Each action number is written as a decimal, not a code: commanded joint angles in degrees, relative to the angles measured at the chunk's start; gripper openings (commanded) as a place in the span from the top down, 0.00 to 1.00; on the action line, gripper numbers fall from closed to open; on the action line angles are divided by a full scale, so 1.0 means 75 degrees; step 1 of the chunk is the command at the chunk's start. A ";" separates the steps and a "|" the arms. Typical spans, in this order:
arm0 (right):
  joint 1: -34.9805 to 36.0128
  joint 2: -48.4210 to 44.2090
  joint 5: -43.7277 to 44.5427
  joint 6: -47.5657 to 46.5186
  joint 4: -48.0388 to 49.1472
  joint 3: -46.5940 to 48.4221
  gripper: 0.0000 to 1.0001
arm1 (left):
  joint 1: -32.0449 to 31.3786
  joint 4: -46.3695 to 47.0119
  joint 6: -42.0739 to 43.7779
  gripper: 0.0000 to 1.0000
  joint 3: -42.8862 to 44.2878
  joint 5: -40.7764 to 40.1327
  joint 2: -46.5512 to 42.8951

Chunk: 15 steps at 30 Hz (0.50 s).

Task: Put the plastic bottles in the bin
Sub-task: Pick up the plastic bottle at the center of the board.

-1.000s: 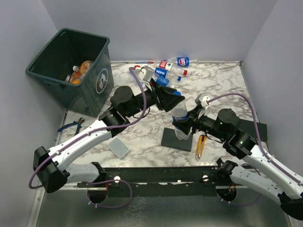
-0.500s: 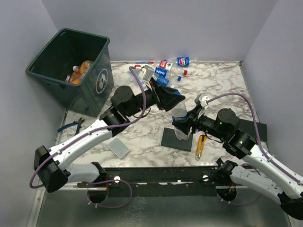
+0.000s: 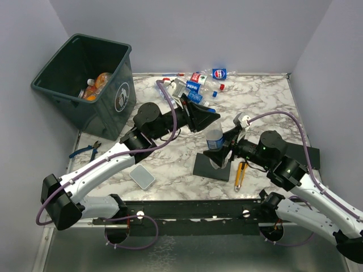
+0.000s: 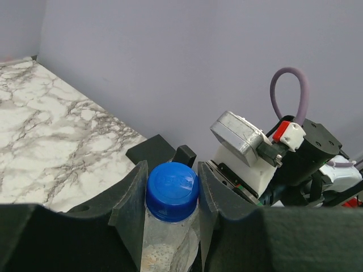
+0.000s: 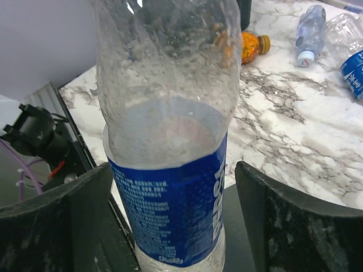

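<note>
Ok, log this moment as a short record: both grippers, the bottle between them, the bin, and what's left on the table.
left gripper: shut on the blue cap of the bottle
right gripper: open, one finger on either side of the blue label
bottle: clear, upright, above the black pad; contact with the pad unclear
bin: far left, orange jugs inside
remaining bottles: clustered at the far edge of the table
</note>
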 commanded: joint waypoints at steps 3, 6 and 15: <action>0.0020 -0.0559 0.0306 0.0811 0.0365 -0.0501 0.07 | 0.0388 0.0286 -0.0080 1.00 0.0006 0.0301 -0.0367; 0.0015 -0.0595 0.0120 0.1019 0.0646 -0.0658 0.09 | 0.0631 0.0751 -0.0470 1.00 -0.0119 0.0750 -0.0418; 0.0014 -0.0351 -0.0091 0.1258 0.1110 -0.0623 0.11 | 0.1078 0.0427 -0.0253 1.00 0.0025 0.0294 -0.0918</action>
